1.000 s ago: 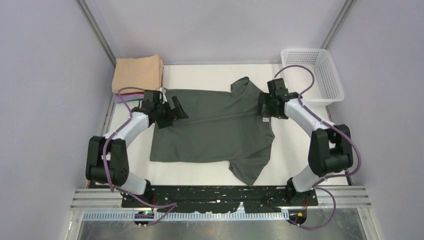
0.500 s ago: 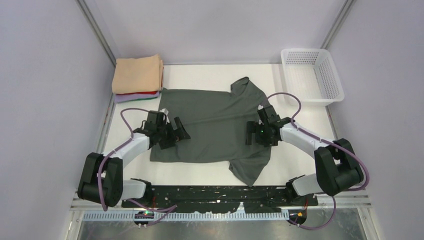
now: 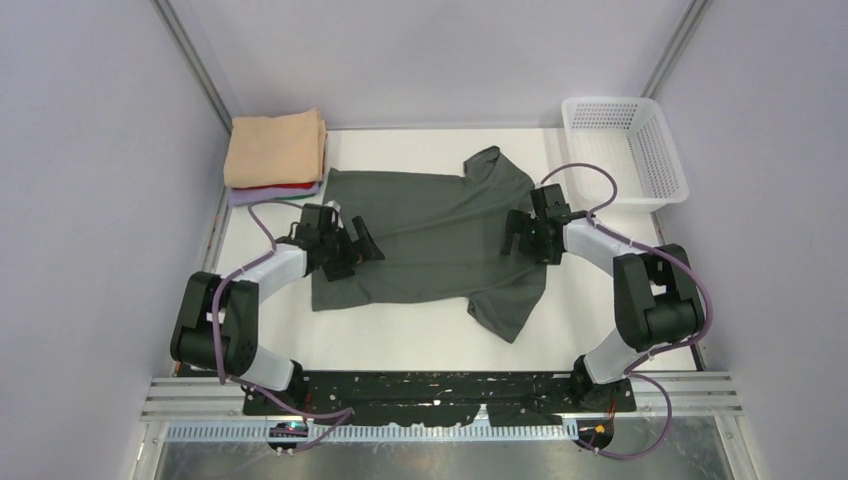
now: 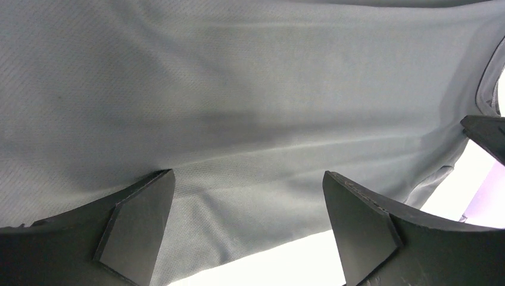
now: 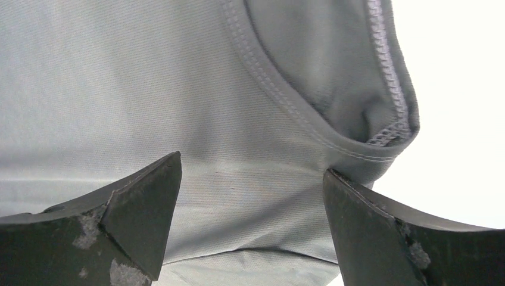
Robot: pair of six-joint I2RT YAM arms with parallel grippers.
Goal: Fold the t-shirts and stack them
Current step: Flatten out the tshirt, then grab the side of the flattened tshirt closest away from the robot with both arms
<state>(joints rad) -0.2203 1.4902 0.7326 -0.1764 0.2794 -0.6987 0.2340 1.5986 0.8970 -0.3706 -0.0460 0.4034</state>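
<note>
A dark charcoal-grey t-shirt (image 3: pixel 430 235) lies spread on the white table, hem to the left and neck to the right, one sleeve towards the back and one towards the front. My left gripper (image 3: pixel 362 246) is open, low over the cloth near the hem; its wrist view shows the grey cloth (image 4: pixel 238 89) and the front side edge between the gripper's (image 4: pixel 247 229) fingertips. My right gripper (image 3: pixel 515 232) is open over the neck; its wrist view shows the stitched collar (image 5: pixel 298 113) just beyond the gripper (image 5: pixel 250 223). Neither holds anything.
A folded stack stands at the back left: a peach-tan shirt (image 3: pixel 275 148) on top, a red one (image 3: pixel 303 187) and a pale lavender one (image 3: pixel 243 197) beneath. A white mesh basket (image 3: pixel 626 148) stands at the back right. The walls are close on both sides.
Both grippers came towards the front over the shirt, then went back again. The grey shirt has slid towards the back and its near edge sits further from the front.
</note>
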